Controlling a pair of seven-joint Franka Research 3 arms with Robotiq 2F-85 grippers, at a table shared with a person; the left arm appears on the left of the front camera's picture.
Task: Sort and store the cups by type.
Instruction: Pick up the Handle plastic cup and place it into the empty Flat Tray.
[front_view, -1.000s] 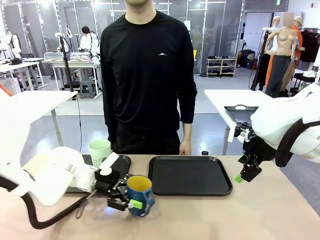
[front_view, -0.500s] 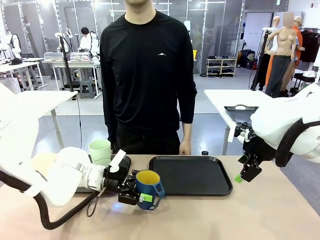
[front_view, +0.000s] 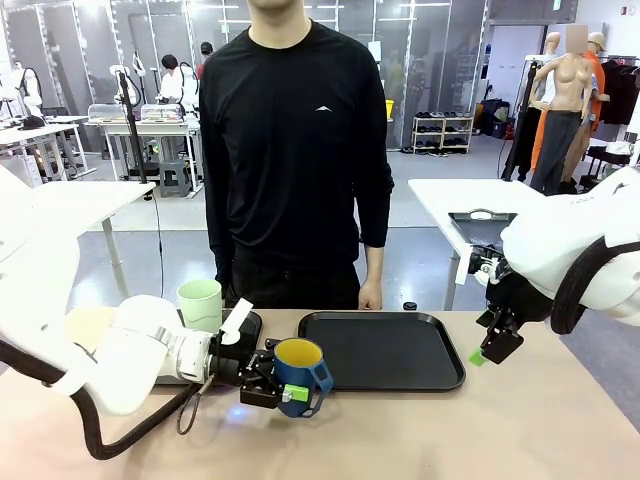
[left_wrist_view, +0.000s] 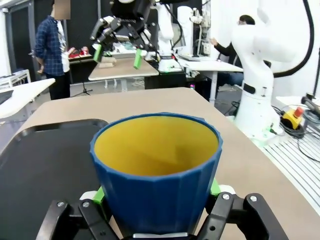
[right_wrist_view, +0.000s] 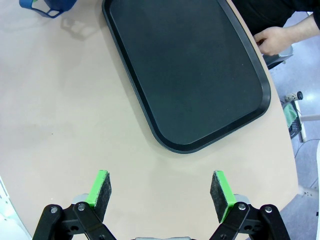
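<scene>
Blue ribbed mug with handle and yellow inside (front_view: 300, 373) is clamped between the jaws of the left gripper (front_view: 268, 379), near the front-left corner of the large black rectangular tray (front_view: 380, 350). In the left wrist view the mug (left_wrist_view: 156, 170) stands upright between the green pads (left_wrist_view: 99, 195), which press on its lower wall from both sides. Its base is clear of the beige tabletop (front_view: 450, 430).

Tall pale mint-green plastic tumbler without handle (front_view: 200, 303) stands upright behind the left arm, on a second black tray (front_view: 248, 322) that the arm partly hides. It is well apart from the mug.

The right gripper (front_view: 490, 349) hangs above the right part of the tabletop, just beside the right edge of the large tray. Its jaws stand apart and hold nothing; the right wrist view shows both green pads (right_wrist_view: 102, 187) spread wide over bare tabletop (right_wrist_view: 60, 120), with the large tray (right_wrist_view: 185, 70) beyond them and the mug (right_wrist_view: 47, 6) at the upper left corner.

A person in a black long-sleeved shirt (front_view: 295, 150) stands at the far side of the tabletop, arms down. One hand (right_wrist_view: 272, 39) rests beside the far edge of the large tray.
</scene>
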